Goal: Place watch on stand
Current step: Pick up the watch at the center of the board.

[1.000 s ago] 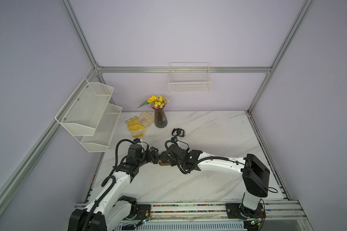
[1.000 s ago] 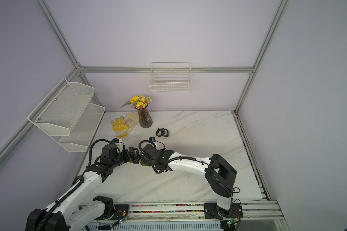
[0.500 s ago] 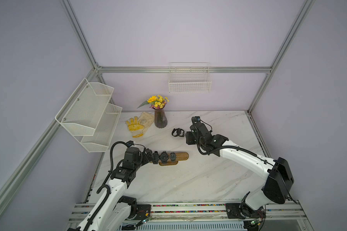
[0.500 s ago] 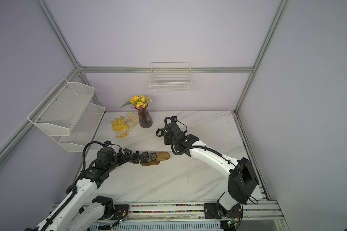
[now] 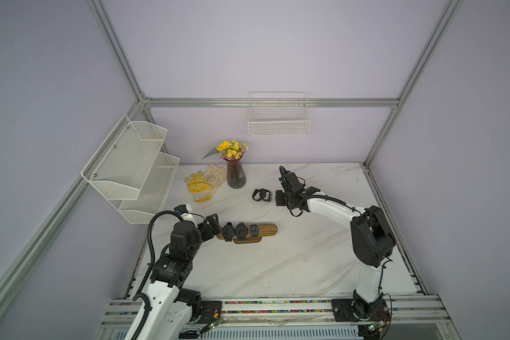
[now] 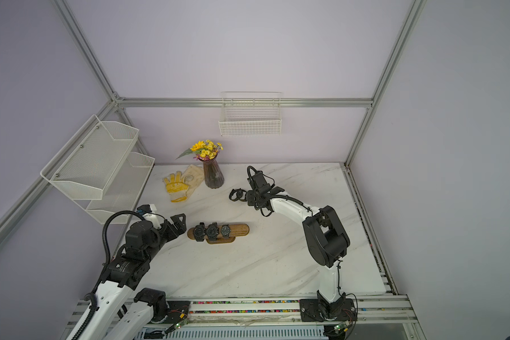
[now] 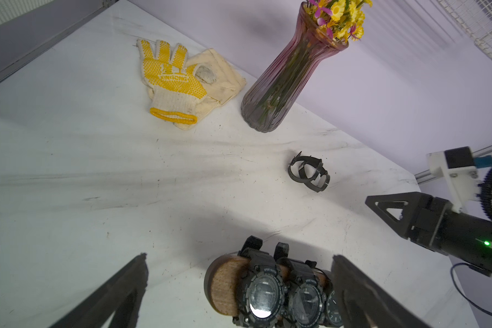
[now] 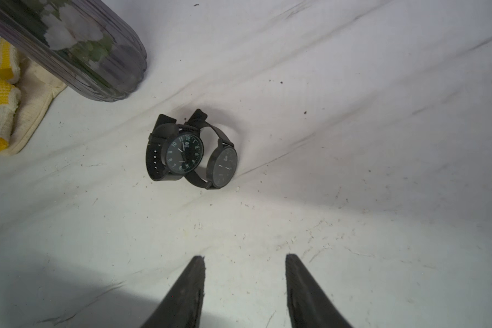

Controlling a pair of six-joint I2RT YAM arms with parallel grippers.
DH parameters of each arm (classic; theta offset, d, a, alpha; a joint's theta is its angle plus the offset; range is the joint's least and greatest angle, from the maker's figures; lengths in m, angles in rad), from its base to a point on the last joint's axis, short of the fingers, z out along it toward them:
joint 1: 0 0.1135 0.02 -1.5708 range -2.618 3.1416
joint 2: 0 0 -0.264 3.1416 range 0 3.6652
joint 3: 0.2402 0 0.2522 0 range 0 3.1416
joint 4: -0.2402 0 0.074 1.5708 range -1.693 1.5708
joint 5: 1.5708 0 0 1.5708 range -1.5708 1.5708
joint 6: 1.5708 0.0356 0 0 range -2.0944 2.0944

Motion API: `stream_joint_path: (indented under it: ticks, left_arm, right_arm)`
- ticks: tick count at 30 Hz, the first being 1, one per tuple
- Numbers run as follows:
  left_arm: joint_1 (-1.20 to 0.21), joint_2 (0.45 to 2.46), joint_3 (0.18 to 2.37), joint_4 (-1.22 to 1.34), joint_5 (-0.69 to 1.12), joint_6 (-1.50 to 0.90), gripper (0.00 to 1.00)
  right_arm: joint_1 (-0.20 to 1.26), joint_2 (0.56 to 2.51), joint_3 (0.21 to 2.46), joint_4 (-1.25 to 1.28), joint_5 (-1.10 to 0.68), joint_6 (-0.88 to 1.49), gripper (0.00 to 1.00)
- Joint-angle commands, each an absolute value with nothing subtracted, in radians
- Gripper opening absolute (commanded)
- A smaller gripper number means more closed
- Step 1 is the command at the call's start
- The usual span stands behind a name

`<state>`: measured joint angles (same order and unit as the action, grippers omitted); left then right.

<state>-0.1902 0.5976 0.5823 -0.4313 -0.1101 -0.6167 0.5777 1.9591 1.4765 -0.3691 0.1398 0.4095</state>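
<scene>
The brown wooden stand [image 5: 267, 229] [image 6: 241, 229] lies in the middle of the marble table and carries three black watches [image 5: 241, 230] [image 7: 263, 292] side by side towards its left end. Two more black watches [image 5: 261, 195] [image 8: 182, 152] lie touching each other on the table near the back. My left gripper [image 5: 215, 226] [image 7: 239, 257] is wide open at the stand's left end, with nothing between its fingers. My right gripper [image 5: 277, 198] [image 8: 245, 256] is open and empty just right of the loose pair.
A purple glass vase of yellow flowers [image 5: 236, 175] stands left of the loose watches, with yellow and cream gloves [image 5: 199, 184] beyond it. White mesh shelves [image 5: 130, 164] hang on the left wall. A wire basket [image 5: 278, 123] hangs on the back wall.
My right arm has left the stand and swung to the loose watches at the back, its jaws narrowing a little. My left gripper has opened slightly wider at the stand's end.
</scene>
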Motion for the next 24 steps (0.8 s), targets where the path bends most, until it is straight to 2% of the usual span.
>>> stream_joint_path:
  ticks: [1, 12, 19, 24]
  left_arm:
    - [-0.185, 0.573, 0.603, -0.375, -0.089, -0.587, 1.00]
    - [-0.187, 0.617, 0.626, -0.354, -0.001, -0.557, 0.97]
    - [-0.190, 0.632, 0.610, -0.338, 0.003, -0.566, 0.97]
    - [-0.190, 0.629, 0.605, -0.337, 0.002, -0.568, 0.97]
  right_arm:
    - [0.580, 2.021, 1.564, -0.339, 0.101, 0.388, 0.44]
    - [0.583, 2.232, 1.811, -0.390, 0.079, 0.369, 0.41]
    - [0.607, 2.325, 1.945, -0.444, 0.098, 0.353, 0.46]
    - [0.620, 2.400, 2.054, -0.526, 0.142, 0.353, 0.45]
